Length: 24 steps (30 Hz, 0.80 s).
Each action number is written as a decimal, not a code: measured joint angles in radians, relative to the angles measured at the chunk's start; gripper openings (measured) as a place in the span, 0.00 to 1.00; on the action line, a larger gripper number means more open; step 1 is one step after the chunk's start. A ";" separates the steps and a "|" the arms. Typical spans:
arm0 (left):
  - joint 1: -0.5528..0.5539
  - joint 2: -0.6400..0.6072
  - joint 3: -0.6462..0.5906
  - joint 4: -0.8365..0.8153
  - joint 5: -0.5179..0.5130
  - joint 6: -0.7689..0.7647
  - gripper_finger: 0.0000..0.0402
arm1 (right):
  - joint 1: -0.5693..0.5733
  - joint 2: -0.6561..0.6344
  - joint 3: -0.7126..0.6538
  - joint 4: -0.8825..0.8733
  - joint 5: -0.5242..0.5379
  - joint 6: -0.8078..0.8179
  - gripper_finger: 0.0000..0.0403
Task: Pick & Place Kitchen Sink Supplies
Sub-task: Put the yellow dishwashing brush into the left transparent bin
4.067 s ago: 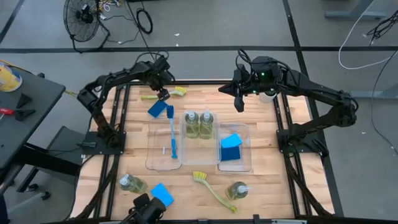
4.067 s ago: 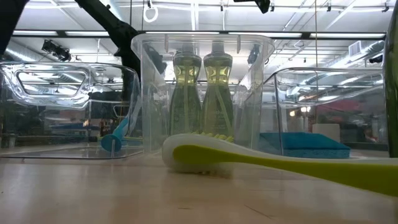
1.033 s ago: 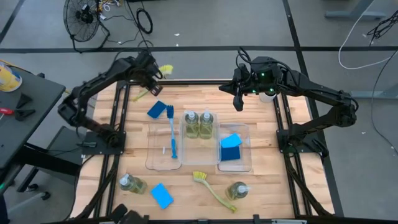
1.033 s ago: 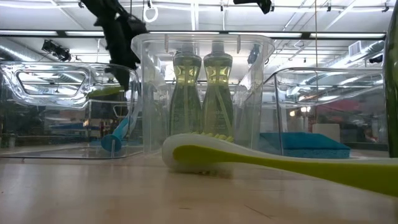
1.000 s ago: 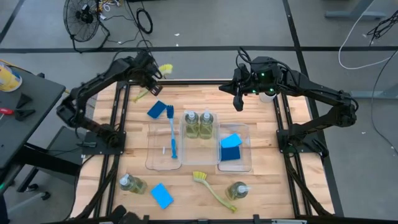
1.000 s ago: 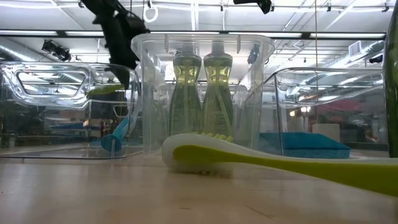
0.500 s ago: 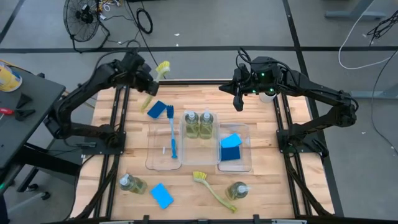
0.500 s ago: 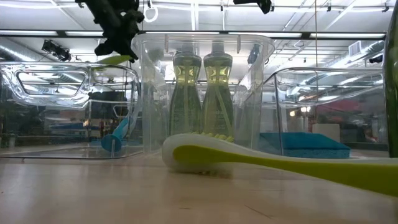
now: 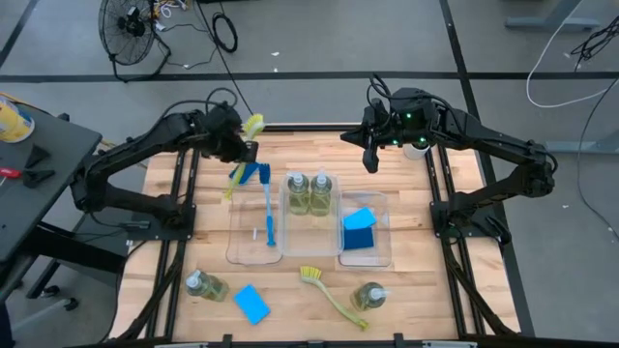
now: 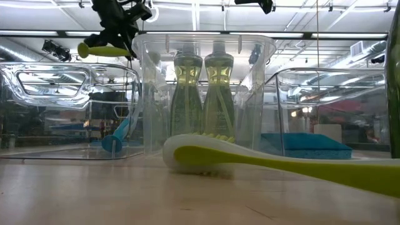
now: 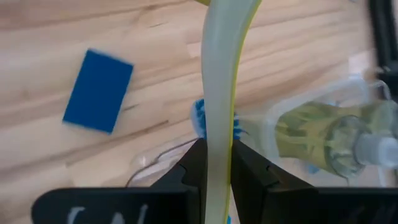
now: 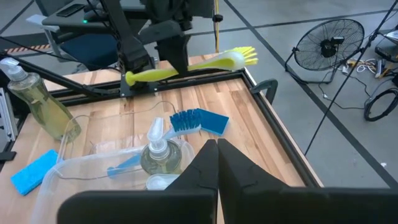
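Note:
My left gripper [image 9: 244, 152] is shut on a yellow-green dish brush [image 12: 186, 66] and holds it in the air just beyond the far end of the left clear tray [image 9: 242, 253]. The bristle head [image 9: 253, 125] points to the table's far edge. Under it lie a blue sponge [image 11: 98, 91] and, in the left tray, a blue brush [image 9: 269, 211]. Two soap bottles [image 9: 309, 192] stand in the middle tray, and blue sponges [image 9: 358, 230] lie in the right tray. My right gripper [image 9: 372, 162] hangs shut over the far right of the table, holding nothing. My left gripper pinches the brush's handle [image 11: 217, 118] about midway along its length between its two fingers [image 11: 194, 163]. The fingers come from above, pointing down, and lie across the handle. The brush is lifted clear of table and tray and lies about level, its free handle end [image 10: 94, 50] sticking out.
Near the front edge lie a soap bottle [image 9: 206, 286], a blue sponge [image 9: 251, 303], a second yellow-green brush [image 9: 334, 295] and another bottle [image 9: 369, 296]. A white cup [image 9: 417, 148] stands at the far right.
My left gripper has carried the brush from the table's far left edge a little toward the near side and has risen. The brush has turned about, from slanting across the far edge to lying more near-to-far.

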 joint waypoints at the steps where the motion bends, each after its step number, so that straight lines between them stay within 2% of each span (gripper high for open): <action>1: -0.020 0.000 0.000 -0.009 -0.021 -0.037 0.13 | 0.000 0.000 0.000 0.000 0.000 0.000 0.00; 8: -0.167 0.000 0.000 -0.024 -0.118 -0.260 0.14 | 0.000 0.000 0.000 0.000 -0.001 0.000 0.00; 15: -0.281 0.011 0.000 -0.113 -0.179 -0.414 0.13 | 0.000 0.000 0.000 0.002 -0.053 0.000 0.00; 24: -0.392 0.037 0.000 -0.139 -0.190 -0.563 0.13 | 0.000 0.000 0.000 0.002 -0.053 -0.001 0.00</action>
